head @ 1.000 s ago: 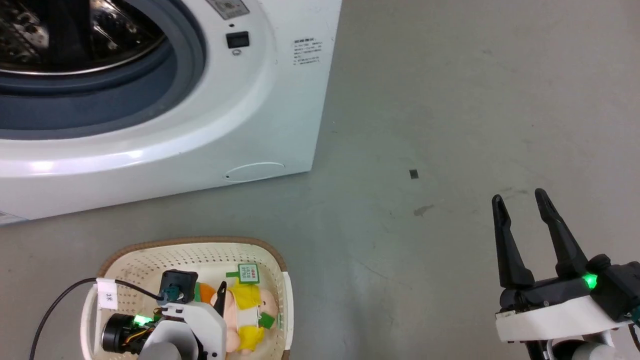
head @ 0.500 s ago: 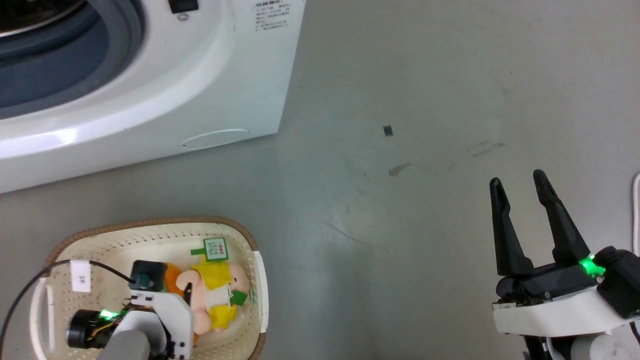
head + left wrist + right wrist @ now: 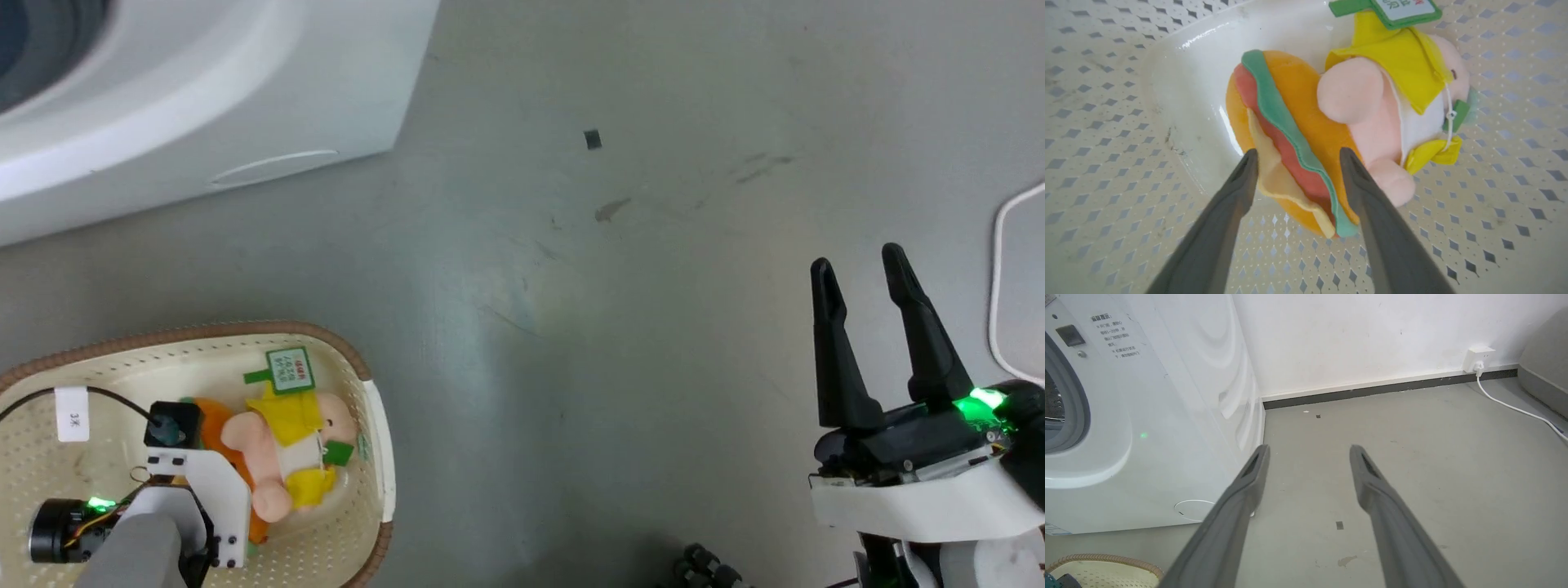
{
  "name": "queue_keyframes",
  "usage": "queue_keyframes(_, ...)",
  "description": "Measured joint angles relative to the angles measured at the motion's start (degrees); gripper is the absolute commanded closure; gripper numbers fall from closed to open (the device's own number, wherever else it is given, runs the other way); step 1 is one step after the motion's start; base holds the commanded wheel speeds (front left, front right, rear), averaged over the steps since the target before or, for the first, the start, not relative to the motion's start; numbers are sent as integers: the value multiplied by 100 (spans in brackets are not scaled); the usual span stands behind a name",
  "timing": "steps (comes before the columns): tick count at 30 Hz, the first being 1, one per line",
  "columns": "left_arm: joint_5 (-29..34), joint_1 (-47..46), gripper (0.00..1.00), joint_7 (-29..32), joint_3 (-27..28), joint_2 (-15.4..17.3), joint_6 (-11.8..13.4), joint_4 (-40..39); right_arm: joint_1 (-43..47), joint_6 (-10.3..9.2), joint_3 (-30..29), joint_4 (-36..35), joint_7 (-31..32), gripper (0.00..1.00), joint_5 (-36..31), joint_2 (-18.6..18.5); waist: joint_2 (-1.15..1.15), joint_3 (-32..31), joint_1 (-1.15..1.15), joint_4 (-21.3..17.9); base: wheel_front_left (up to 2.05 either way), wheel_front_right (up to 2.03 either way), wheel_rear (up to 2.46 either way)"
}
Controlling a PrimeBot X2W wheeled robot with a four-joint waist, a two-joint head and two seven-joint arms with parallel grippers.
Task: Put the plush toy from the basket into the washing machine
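The left gripper [image 3: 1296, 159] is reaching down into the basket [image 3: 1106, 122]. Its two dark fingers [image 3: 1229, 212] are standing apart and gripping nothing. They are straddling the near end of the plush toy [image 3: 1355, 102], one on each side of its orange, layered, burger-like part. Whether they are touching the fabric cannot be told.

The toy is lying on the cream perforated bottom, toward the basket's right end. Its long axis is slanting away from the fingers, with the paper tag farthest. It looks soft and squashy, so closing across the narrow layered edge seems the likely grip.

The right gripper [image 3: 856, 260] is hovering over the bare grey floor [image 3: 571, 327], well apart from the basket, its fingers spread and empty. Beyond both, the smooth white washing machine [image 3: 204, 82] is standing on the floor.
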Motion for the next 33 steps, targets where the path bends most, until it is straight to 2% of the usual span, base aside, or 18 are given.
queue_keyframes(10,-102,-543,0,12,-227,190,-45,556,-178,0,134,-183,-104,0,232,-1,0,662,0,-269,0,0,0)
queue_keyframes(17,-162,-681,0,31,-299,269,-23,624,-220,0,179,-282,-142,0,220,-1,0,911,0,-380,0,0,0)
queue_keyframes(18,-163,-682,67,58,-310,268,-27,625,-221,0,179,-283,-142,0,218,-1,0,917,0,-369,0,0,0)
queue_keyframes(19,-175,-687,100,81,-314,256,-70,624,-221,0,174,-283,-142,0,207,-1,0,916,0,-355,0,0,0)
queue_keyframes(27,-338,-573,100,-89,-324,8,-148,680,-229,0,130,-193,-142,0,52,-1,0,584,0,-218,0,0,0)
queue_keyframes(33,-417,-269,100,-504,-337,-289,-162,703,-186,0,41,-64,-143,0,-108,0,0,58,0,-39,0,0,0)
